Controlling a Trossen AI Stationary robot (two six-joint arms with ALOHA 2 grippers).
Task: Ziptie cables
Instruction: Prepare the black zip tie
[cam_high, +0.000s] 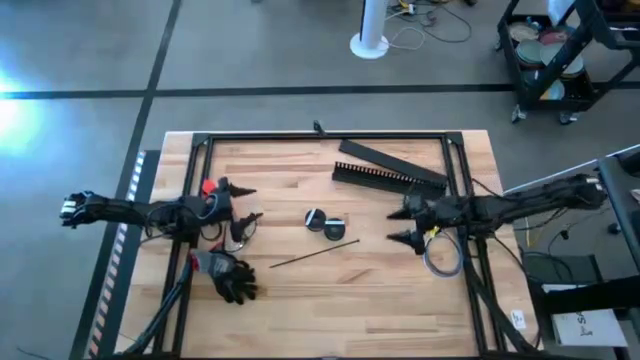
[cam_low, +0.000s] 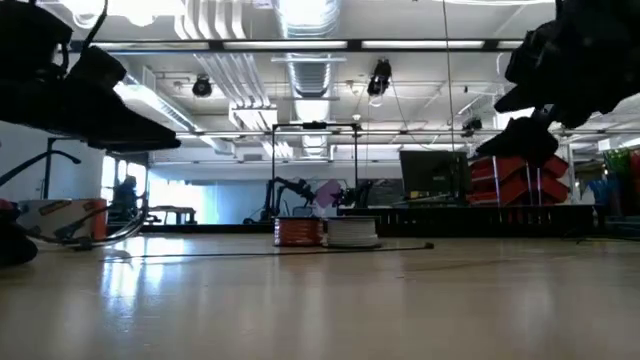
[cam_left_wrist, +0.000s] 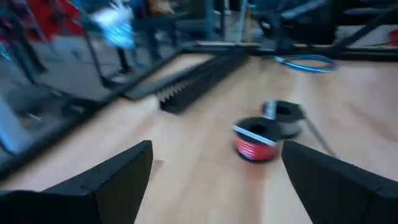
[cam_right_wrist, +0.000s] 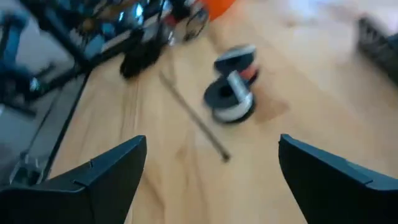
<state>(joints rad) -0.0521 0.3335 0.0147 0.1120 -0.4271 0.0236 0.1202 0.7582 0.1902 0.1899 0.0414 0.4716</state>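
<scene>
The ziptie, a thin straight black strip, lies flat on the wooden table near its middle; it also shows in the right wrist view. A grey coiled cable lies on the table at the right, under my right arm. Thin black wire loops lie at the left, beside my left gripper. My left gripper hovers open at the table's left, pointing toward the middle. My right gripper hovers open at the right, facing it. Neither has anything between its fingers.
Two small spools of wire stand at the table's middle between the grippers. A long comb-toothed black duct and a flat black bar lie toward the far edge. A black glove lies near the left front. A black frame borders the table.
</scene>
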